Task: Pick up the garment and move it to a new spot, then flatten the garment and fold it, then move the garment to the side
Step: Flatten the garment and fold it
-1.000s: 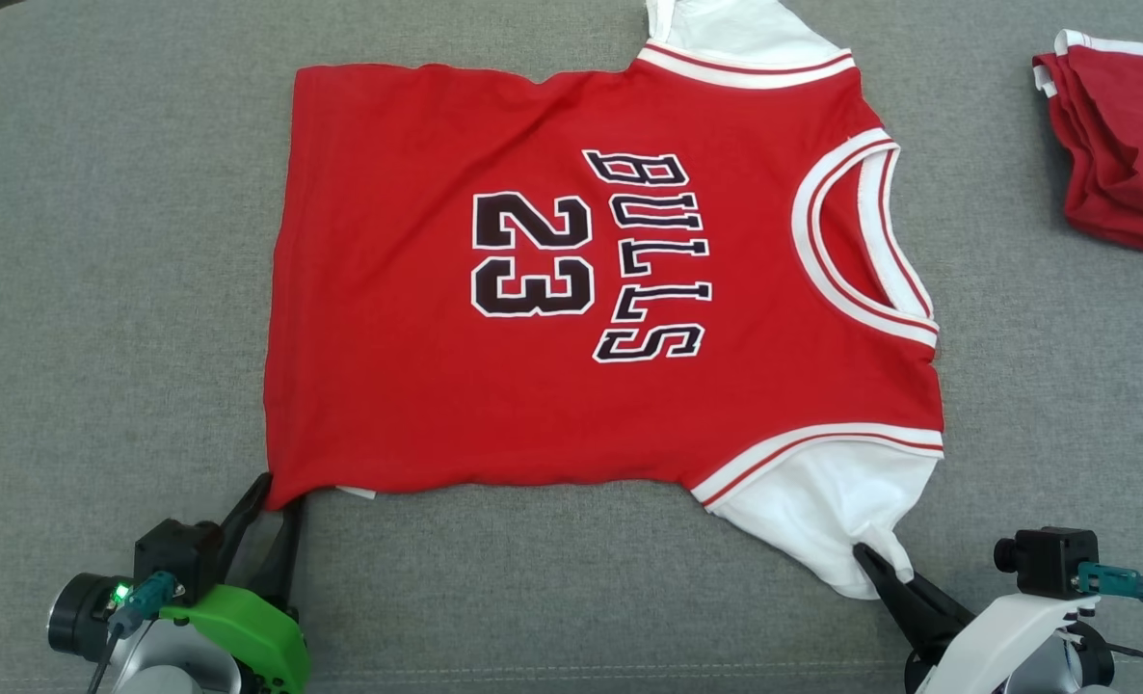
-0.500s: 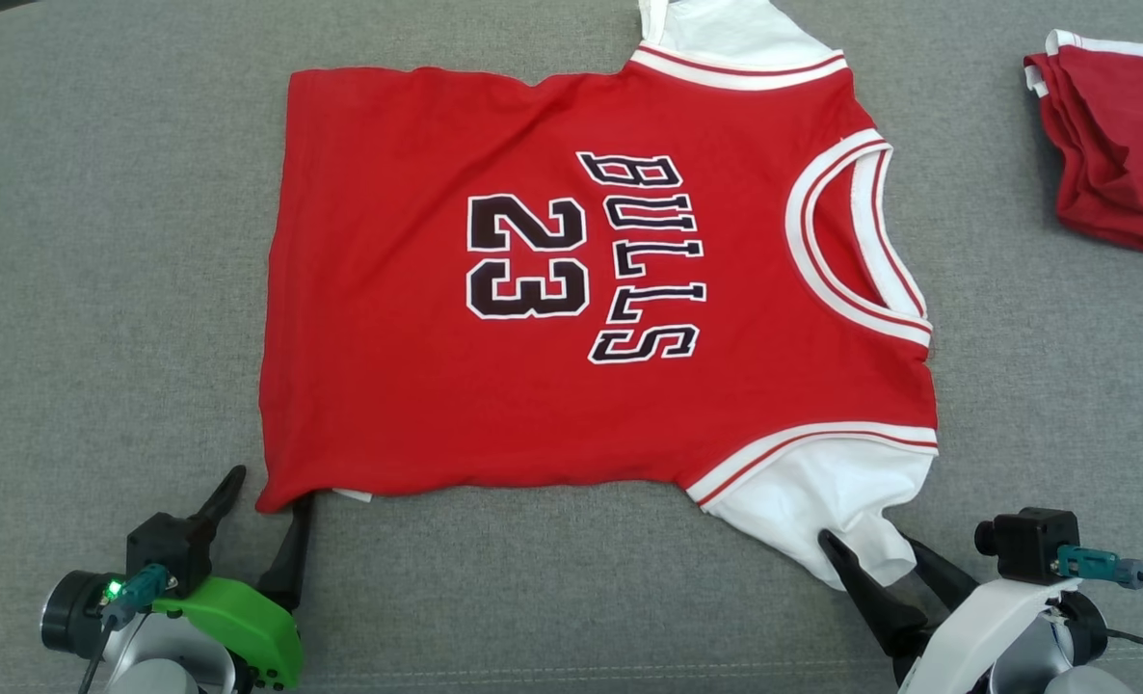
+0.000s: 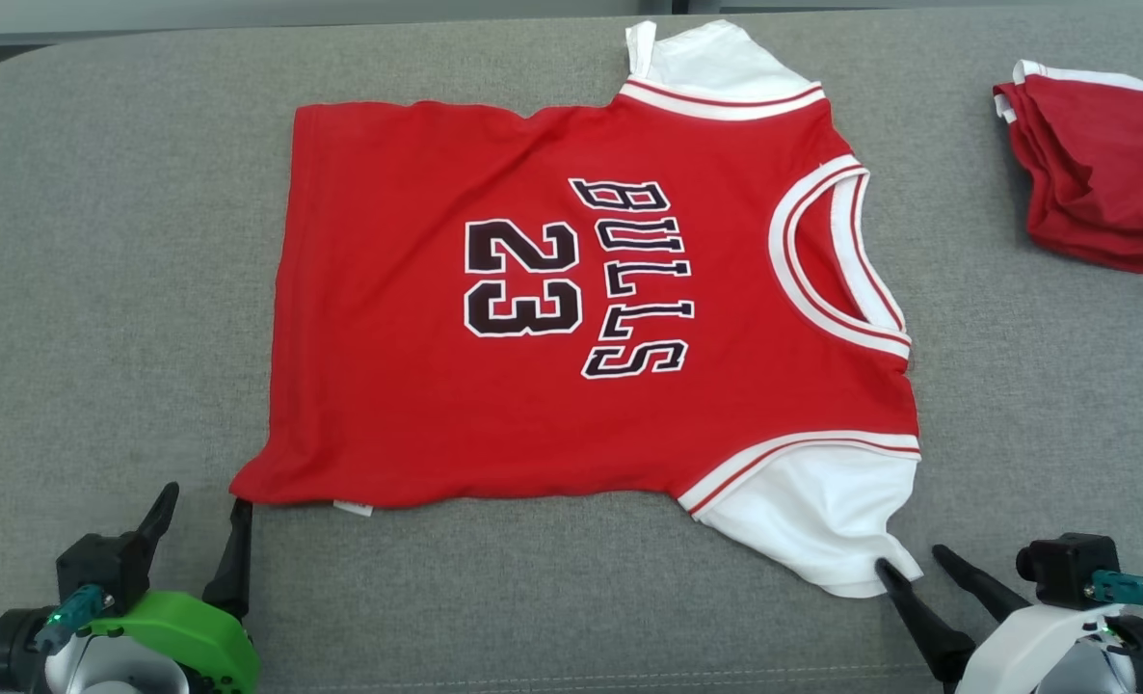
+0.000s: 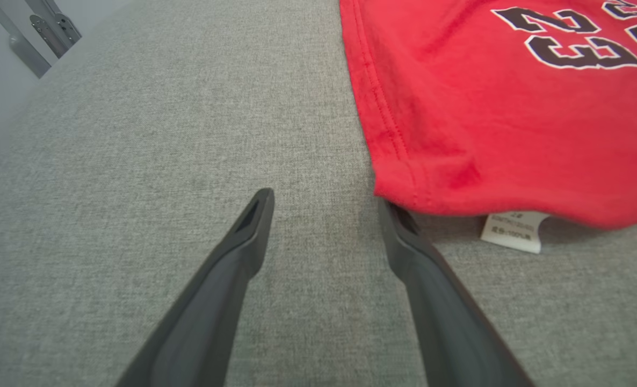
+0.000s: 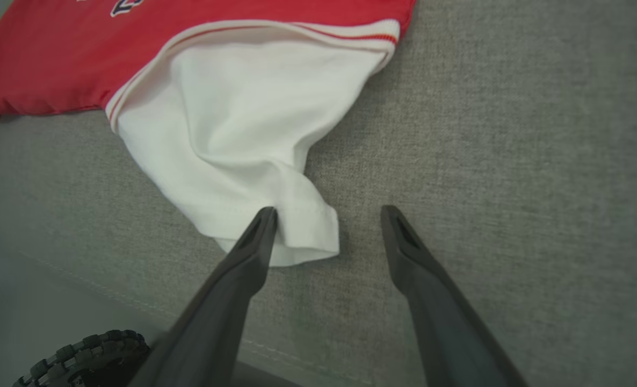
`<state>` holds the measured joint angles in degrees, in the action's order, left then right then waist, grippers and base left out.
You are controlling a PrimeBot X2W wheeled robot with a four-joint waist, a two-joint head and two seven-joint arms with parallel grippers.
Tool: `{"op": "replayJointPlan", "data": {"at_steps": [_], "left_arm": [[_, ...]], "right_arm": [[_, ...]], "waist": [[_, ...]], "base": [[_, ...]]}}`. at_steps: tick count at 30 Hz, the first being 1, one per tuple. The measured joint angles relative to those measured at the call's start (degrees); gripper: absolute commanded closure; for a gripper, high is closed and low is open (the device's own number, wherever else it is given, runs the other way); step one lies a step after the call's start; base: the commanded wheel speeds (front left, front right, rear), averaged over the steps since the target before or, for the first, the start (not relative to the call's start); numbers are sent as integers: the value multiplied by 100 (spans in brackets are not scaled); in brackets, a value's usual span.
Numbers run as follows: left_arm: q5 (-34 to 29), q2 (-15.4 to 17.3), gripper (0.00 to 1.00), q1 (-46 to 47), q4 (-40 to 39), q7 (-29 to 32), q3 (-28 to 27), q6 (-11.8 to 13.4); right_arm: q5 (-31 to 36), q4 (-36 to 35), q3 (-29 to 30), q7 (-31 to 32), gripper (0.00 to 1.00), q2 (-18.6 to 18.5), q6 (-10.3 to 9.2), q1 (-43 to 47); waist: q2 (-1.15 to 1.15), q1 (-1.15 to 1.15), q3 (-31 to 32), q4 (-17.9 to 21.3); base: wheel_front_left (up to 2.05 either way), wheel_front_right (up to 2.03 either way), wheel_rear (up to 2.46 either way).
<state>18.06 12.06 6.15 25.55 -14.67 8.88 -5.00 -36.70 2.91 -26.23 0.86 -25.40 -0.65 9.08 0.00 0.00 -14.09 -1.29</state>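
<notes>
Bulls jersey spread flat on the grey cushion; left gripper and right gripper splayed, empty.
One right finger touches the white sleeve hem; I fear retreating carelessly would snag and rumple it.

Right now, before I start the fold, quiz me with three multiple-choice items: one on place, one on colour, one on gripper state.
1. Relative to the jersey, the red pile lies: A. on it B. to its right, apart C. to its left.
2. The near sleeve is: A. black B. red C. white.
3. The left gripper and right gripper are: A. both open B. both shut on cloth C. left open, right shut.
Answers: 1 B, grey cushion shows between them. 2 C, plain white cloth. 3 A, each pair of fingers stands spread.
</notes>
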Motion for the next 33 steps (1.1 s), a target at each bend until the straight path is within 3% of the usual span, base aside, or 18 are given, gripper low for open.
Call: {"op": "replayJointPlan", "data": {"at_steps": [7,21,33], "left_arm": [[92,1,0,-177,-102,0,-221,7],[116,-47,0,-323,-516,0,-579,51],[140,-291,0,-325,-958,0,-688,52]], "right_arm": [[4,-135,419,-170,0,-169,-249,98],[201,-553,1005,-732,0,-364,-409,91],[737,-550,1049,-1204,0,-353,-525,81]], "waist": [[0,0,261,48],[0,0,683,62],[0,0,1095,-121]], "base": [[0,0,0],[0,0,0],[0,0,0]]}}
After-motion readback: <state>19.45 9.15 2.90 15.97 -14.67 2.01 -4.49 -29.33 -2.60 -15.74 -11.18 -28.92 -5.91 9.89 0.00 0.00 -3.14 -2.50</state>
